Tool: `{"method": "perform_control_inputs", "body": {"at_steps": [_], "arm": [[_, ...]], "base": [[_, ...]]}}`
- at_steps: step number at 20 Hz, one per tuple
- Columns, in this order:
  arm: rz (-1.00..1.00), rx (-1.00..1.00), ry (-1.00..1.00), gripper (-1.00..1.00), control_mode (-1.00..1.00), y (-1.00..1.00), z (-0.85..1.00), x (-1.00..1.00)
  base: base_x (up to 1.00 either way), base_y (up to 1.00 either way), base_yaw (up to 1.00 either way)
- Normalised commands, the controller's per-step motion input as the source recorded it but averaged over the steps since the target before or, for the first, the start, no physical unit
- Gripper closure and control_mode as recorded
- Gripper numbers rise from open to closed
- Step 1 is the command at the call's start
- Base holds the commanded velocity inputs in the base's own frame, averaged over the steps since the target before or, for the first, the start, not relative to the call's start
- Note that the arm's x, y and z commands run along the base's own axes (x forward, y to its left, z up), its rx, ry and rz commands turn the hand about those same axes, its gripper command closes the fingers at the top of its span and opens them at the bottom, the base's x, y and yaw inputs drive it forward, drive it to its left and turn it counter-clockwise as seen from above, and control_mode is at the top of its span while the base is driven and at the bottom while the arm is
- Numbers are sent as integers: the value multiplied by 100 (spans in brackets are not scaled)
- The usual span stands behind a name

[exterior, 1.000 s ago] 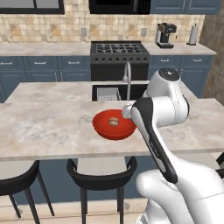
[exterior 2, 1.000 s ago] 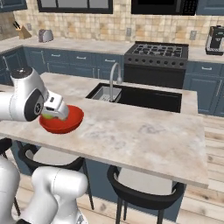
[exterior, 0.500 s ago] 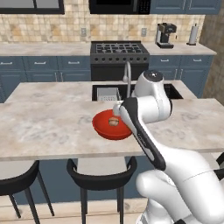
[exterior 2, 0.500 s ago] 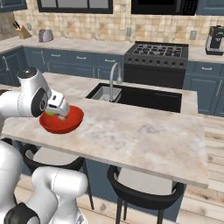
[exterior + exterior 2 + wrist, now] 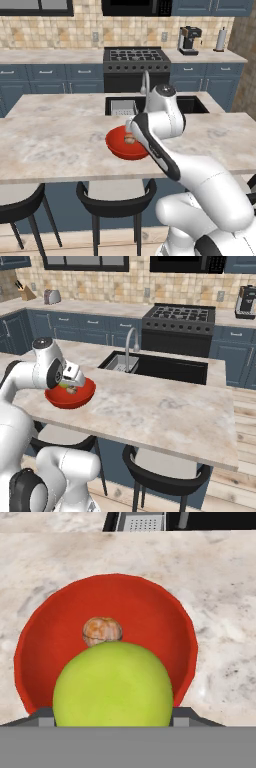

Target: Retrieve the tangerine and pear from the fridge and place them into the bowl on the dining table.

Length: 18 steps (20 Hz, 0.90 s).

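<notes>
The red bowl point(image 5: 150, 612) sits on the beige dining table point(image 5: 60, 145), with the dull orange tangerine point(image 5: 102, 631) lying inside it. My gripper point(image 5: 114, 718) hangs just above the bowl's near side, shut on the yellow-green pear point(image 5: 114, 684). In the right base view the hand point(image 5: 71, 377) is over the bowl point(image 5: 70, 399), the pear point(image 5: 64, 386) showing green beneath it beside the tangerine point(image 5: 72, 390). In the left base view my forearm covers the right part of the bowl point(image 5: 119, 145). The fridge is out of view.
A sink point(image 5: 150, 105) with a tall faucet point(image 5: 145, 82) is set into the counter just behind the bowl. Black stools point(image 5: 112, 200) stand under the table's near edge. A stove point(image 5: 135, 55) and a coffee machine point(image 5: 189, 40) line the back wall.
My arm has swung left and the hand has come further over the bowl, still holding the pear. The bowl and tangerine have not moved.
</notes>
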Motion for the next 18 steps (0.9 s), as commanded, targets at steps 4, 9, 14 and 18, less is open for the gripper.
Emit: {"method": "perform_control_inputs", "body": {"at_steps": [4,9,14,18], "arm": [[0,0,2,100,-100,15,-30,22],[0,0,4,100,-100,16,-22,23],[0,0,3,100,-100,10,-14,20],[-1,0,4,100,-100,0,-12,9]], "base": [[0,0,0],[0,0,0],[0,0,0],[0,0,0]]}}
